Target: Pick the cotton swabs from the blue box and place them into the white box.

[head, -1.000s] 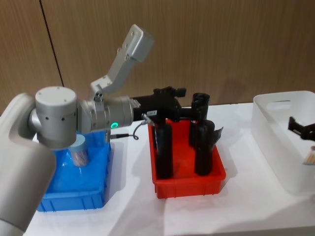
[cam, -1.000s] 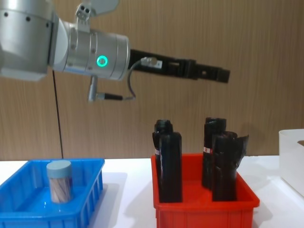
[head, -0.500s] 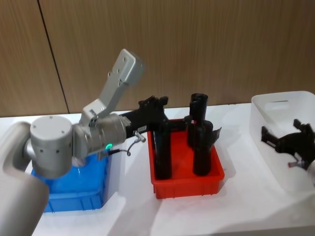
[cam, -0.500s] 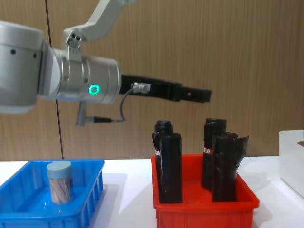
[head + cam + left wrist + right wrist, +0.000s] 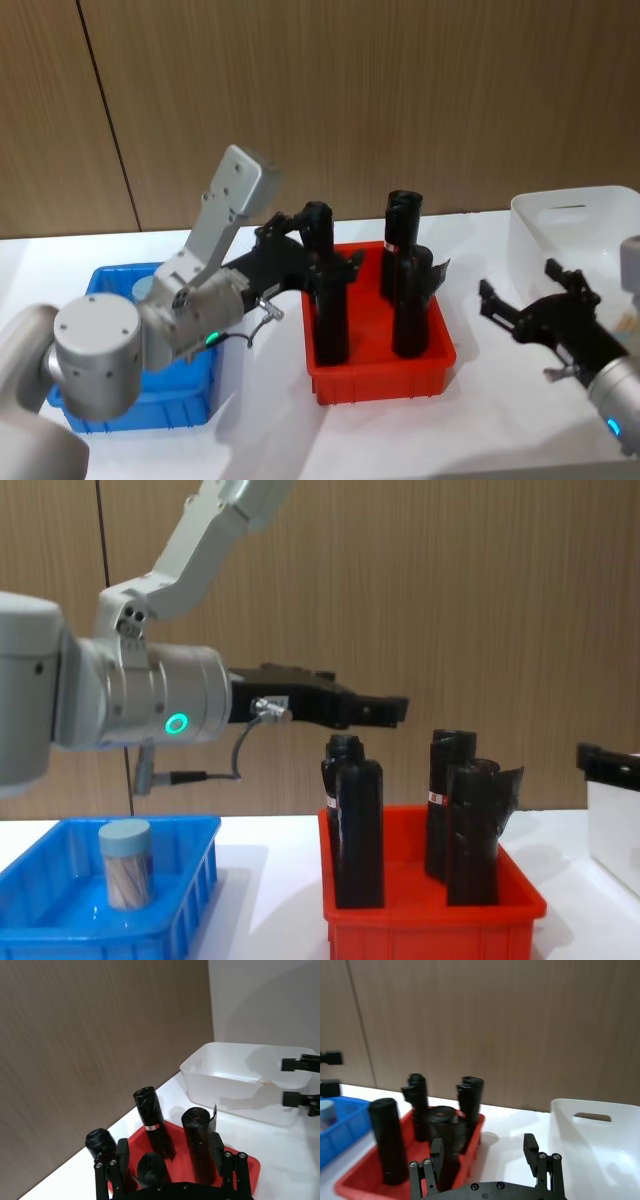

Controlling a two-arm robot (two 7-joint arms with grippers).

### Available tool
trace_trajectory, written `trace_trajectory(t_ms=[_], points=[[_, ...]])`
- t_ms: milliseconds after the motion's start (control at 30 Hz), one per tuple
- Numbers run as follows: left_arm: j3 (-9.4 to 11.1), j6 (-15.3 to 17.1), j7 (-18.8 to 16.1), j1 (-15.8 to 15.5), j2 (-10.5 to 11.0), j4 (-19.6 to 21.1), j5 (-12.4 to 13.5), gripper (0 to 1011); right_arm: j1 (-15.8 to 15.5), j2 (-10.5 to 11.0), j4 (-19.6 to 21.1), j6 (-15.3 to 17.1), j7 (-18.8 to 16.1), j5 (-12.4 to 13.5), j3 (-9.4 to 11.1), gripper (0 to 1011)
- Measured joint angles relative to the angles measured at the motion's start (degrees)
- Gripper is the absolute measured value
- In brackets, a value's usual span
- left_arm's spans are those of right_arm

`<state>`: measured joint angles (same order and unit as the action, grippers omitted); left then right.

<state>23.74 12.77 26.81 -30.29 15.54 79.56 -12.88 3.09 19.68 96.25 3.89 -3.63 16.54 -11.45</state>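
Left gripper [image 5: 170,1170]: jaws wide apart, nothing between them. It is held level, well above the worktop, and points toward the right end. In the chest view its tips [image 5: 385,708] hang just above the nearest black bottle [image 5: 357,830] in the red bin [image 5: 430,925].

The coming move turns on one relation. The jar [image 5: 126,862] is not ahead of this gripper but behind and below it, on the wrist side. It stands in the blue box [image 5: 60,942] at the left end of the worktop. In the head view the forearm covers most of the jar, leaving a patch of pale lid [image 5: 143,287]. The jar is upright, its long axis vertical, and it stands apart from the box walls. The left arm is plainly the nearer one.

Judgement: the gripper must be drawn back toward the left end and turned downward before any grasp. Lid or body appears open to approach from above.

Left arm pose: forearm coming in from the lower left to a level wrist over the blue box.

Right gripper [image 5: 535,310]: jaws spread, empty. It is held above the worktop between the red bin and the white box [image 5: 560,215], which sits at the right end. It is well apart from the jar.
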Motion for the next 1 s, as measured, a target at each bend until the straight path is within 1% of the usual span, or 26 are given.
trace_trajectory(t_ms=[100, 200, 333, 1000], points=[[0.2, -1.3, -2.8, 1.8, 0.7, 1.4, 0.1, 1004, -1.5, -0.1, 2.0, -0.8, -0.1, 0.0, -0.6, 1002], [0.4, -2.1, -4.5, 2.9, 1.1, 2.4, 0.2, 1004, -2.7, -0.2, 3.5, -1.4, -0.1, -0.1, -1.0, 1002], [0.7, -3.7, -8.0, 5.1, 1.9, 4.2, 0.4, 1004, -3.6, -0.3, 4.6, -1.8, -0.2, -0.1, -1.4, 1002], [2.0, -10.4, -22.6, 14.5, 5.5, 11.8, 1.2, 1004, -3.9, -0.3, 5.0, -2.0, -0.2, -0.1, -1.5, 1002]])
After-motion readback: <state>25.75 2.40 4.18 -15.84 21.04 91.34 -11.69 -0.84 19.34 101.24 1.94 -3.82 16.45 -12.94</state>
